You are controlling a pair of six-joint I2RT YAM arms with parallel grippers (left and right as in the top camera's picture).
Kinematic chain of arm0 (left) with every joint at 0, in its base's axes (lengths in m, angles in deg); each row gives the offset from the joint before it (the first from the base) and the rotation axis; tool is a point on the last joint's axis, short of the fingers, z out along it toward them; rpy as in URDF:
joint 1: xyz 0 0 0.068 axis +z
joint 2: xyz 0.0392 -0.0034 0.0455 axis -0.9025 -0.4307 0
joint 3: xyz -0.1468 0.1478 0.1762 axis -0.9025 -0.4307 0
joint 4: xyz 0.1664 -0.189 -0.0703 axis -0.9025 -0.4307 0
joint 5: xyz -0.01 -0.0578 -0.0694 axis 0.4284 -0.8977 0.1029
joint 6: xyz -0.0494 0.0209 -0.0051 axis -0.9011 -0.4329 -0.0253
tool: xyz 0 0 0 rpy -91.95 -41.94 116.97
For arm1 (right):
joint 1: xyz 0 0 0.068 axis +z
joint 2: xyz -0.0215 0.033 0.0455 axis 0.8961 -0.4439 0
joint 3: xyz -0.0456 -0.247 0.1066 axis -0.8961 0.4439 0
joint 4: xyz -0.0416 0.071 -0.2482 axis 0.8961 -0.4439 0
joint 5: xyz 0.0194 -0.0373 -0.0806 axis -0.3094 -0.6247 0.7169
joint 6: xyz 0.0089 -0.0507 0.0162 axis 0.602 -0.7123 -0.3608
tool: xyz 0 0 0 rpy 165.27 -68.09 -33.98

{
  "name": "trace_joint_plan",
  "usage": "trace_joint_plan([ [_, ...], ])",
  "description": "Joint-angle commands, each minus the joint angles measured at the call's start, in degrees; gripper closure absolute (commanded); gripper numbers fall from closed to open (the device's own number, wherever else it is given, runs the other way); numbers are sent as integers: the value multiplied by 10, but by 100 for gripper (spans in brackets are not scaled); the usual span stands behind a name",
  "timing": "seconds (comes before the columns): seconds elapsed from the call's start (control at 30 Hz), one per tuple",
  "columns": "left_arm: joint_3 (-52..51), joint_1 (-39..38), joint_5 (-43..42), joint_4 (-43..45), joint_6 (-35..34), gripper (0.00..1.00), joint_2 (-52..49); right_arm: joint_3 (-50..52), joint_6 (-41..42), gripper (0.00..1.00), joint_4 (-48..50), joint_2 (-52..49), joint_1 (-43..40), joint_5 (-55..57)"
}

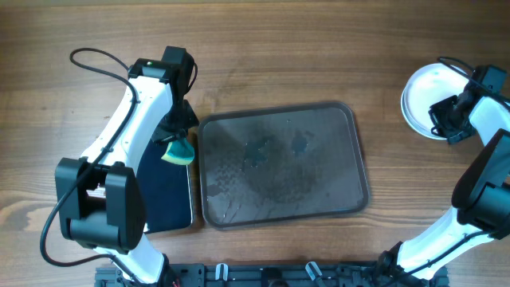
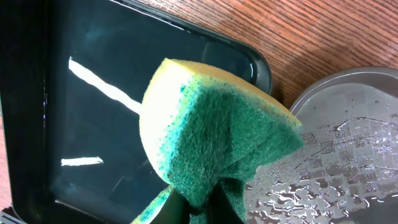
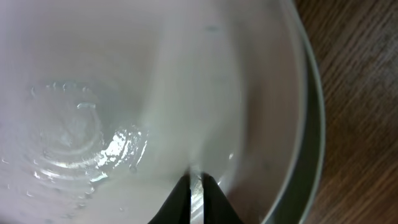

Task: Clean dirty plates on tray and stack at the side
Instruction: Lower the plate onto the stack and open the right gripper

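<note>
At two o'clock of the tray, the right claw pinches a plate; at nine, the left claw clenches a sponge.

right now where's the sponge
In the overhead view it's left of centre: the sponge is pinched in the left gripper, above the black tray's far right corner, right beside the grey tray's left rim.
</note>
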Motion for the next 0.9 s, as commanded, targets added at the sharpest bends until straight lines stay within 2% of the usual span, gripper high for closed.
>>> trace_joint_plan([
  [0.0,6,1,-7,-2,5,96,5,-1,-5,89,5,-17,3,-5],
  [0.33,6,1,-7,2,5,96,5,-2,-20,85,-55,32,3,-3],
  [0.4,6,1,-8,3,5,96,5,-2,-31,81,-57,51,3,-3],
  [0.47,6,1,-7,6,5,96,5,-4,-64,73,-55,82,4,-4],
  [0.57,6,1,1,12,5,96,5,-31,-156,69,-57,139,13,-45],
  [0.7,15,1,61,9,5,96,33,-48,-272,64,-47,260,60,-103],
  [0.77,15,1,62,1,0,96,77,-48,-275,62,-60,309,83,-104],
  [0.87,14,9,83,-59,-5,96,147,-48,-277,60,-97,379,116,-104],
])
